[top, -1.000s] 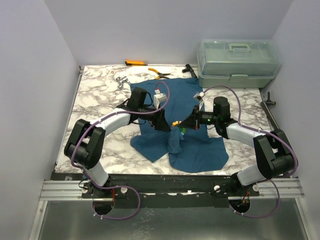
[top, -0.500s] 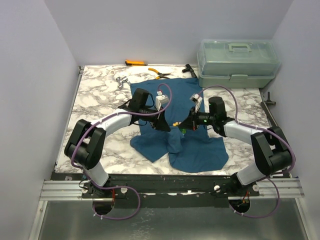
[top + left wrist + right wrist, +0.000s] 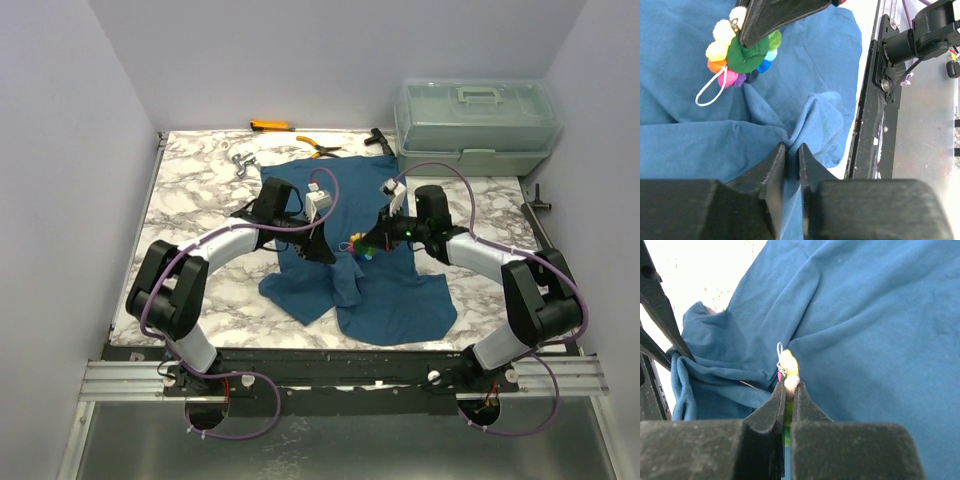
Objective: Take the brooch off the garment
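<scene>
The teal-blue garment [image 3: 385, 290] lies crumpled on the marble table. My left gripper [image 3: 322, 250] is shut on a raised fold of the garment [image 3: 790, 145]. My right gripper [image 3: 362, 243] is shut on the brooch [image 3: 359, 246], a small cluster of coloured beads. In the left wrist view the brooch [image 3: 742, 57] shows with a green backing and a white loop, pinched by the right fingers [image 3: 775, 17] above the cloth. In the right wrist view the brooch [image 3: 788, 374] sits between my right gripper [image 3: 788, 390] tips, over the garment [image 3: 875, 335].
A clear lidded box [image 3: 476, 125] stands at the back right. Orange-handled tools [image 3: 270, 126] and pliers [image 3: 322, 149] lie along the back edge, with a metal piece [image 3: 240, 162] at the back left. The table's front rail [image 3: 880, 125] runs along the near edge.
My right gripper has moved left and back with the brooch, lowering it over the garment. The left gripper has closed on the fold and shifted slightly.
</scene>
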`<action>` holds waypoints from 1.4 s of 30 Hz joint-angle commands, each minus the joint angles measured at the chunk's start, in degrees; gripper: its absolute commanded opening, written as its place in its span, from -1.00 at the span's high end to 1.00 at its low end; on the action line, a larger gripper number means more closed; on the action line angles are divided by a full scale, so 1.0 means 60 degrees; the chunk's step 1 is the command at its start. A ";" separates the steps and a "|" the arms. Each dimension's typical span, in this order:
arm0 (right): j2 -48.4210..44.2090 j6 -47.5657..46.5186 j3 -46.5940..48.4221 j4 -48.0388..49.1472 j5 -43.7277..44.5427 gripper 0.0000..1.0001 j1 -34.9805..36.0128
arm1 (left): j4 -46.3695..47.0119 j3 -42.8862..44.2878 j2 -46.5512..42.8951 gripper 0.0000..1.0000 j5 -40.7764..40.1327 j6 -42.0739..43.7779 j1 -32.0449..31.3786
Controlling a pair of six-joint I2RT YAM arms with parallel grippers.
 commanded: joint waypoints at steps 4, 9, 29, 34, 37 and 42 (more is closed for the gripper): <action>-0.0043 0.0439 0.0725 -0.0309 -0.0066 0.99 -0.0079 | -0.0225 0.0010 0.0034 0.16 0.0146 0.0310 0.0467; -0.0282 0.1039 0.1034 -0.0152 -0.0922 0.99 -0.0131 | -0.0223 0.0245 -0.0074 -0.18 0.0016 0.0134 0.0766; -0.0338 0.4817 0.0888 0.2455 -0.3918 0.99 -0.0156 | 0.3214 -0.0044 -0.0461 -0.57 0.1726 -0.3185 0.1067; -0.0220 0.5283 0.0438 0.3122 -0.4367 0.99 -0.0141 | 0.3699 -0.0388 -0.0501 -0.47 0.1944 -0.3973 0.0526; -0.0232 0.5205 0.0213 0.3171 -0.4450 0.99 -0.0131 | 0.4031 -0.0492 -0.0423 -0.29 0.2022 -0.4409 0.0361; -0.0391 0.4905 -0.0017 0.3013 -0.4408 0.99 -0.0113 | 0.4399 -0.0472 -0.0078 0.05 0.2122 -0.5053 0.0312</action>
